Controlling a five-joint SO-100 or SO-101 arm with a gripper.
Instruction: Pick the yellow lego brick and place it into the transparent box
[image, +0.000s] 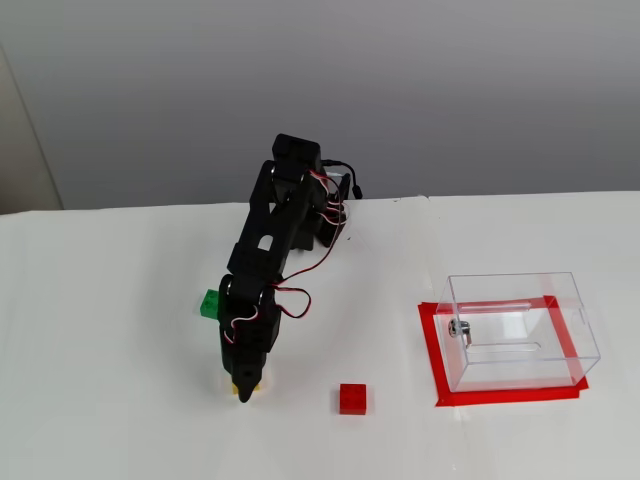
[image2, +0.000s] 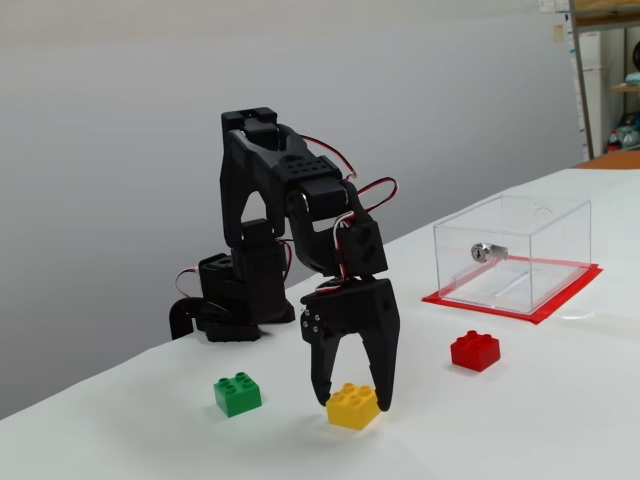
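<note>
The yellow lego brick (image2: 352, 408) rests on the white table in front of the arm. In the other fixed view only slivers of it (image: 259, 388) show under the gripper. My gripper (image2: 352, 403) points straight down over it, with one finger on each side of the brick, close to or touching its sides, and fingertips near the table. It also shows in the other fixed view (image: 244, 392). The transparent box (image: 520, 330) stands empty well to the right, also seen in the lower fixed view (image2: 515, 255), with a small metal fitting (image: 460, 328) on one wall.
A green brick (image2: 238, 394) lies just left of the gripper, beside the arm (image: 210, 304). A red brick (image2: 475, 351) lies between the gripper and the box (image: 352, 398). Red tape (image: 432, 350) frames the box's footprint. The arm's base (image2: 235, 300) stands behind.
</note>
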